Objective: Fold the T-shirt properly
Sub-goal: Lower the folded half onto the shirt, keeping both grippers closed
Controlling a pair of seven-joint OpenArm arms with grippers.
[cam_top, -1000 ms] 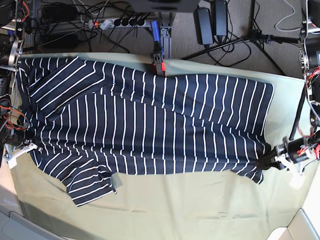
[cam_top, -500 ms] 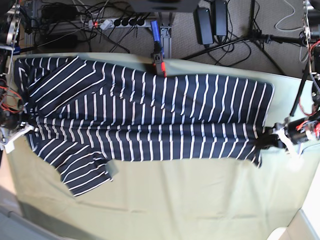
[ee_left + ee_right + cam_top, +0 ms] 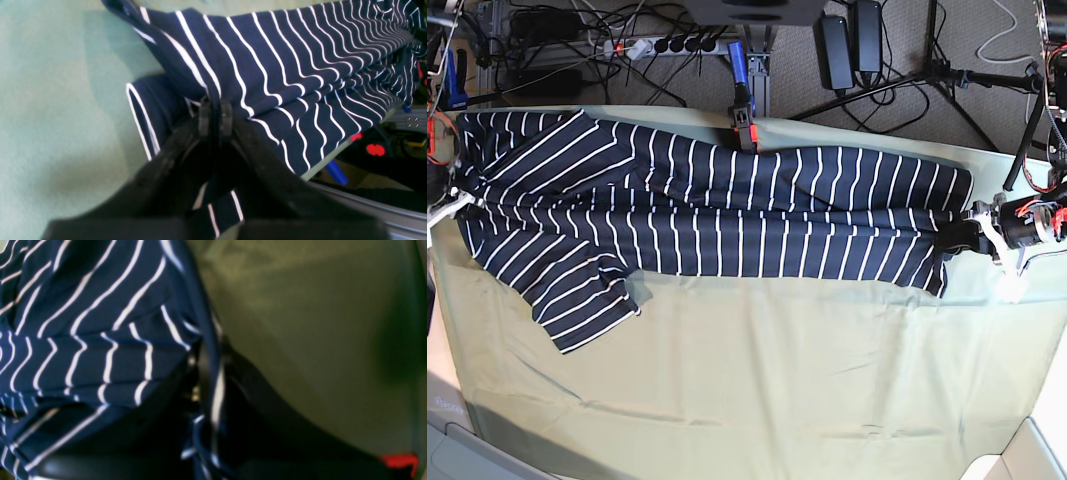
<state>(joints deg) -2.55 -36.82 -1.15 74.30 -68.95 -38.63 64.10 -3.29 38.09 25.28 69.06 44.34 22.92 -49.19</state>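
At its two ends, both grippers (image 3: 949, 240) (image 3: 462, 205) pinch the T-shirt (image 3: 707, 215).

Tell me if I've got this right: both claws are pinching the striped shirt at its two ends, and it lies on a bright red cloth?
Nearly. Both the left gripper and the right gripper are indeed shut on the T-shirt, one at each end. But the cloth beneath it is pale green, not bright red, as the base view shows plainly.
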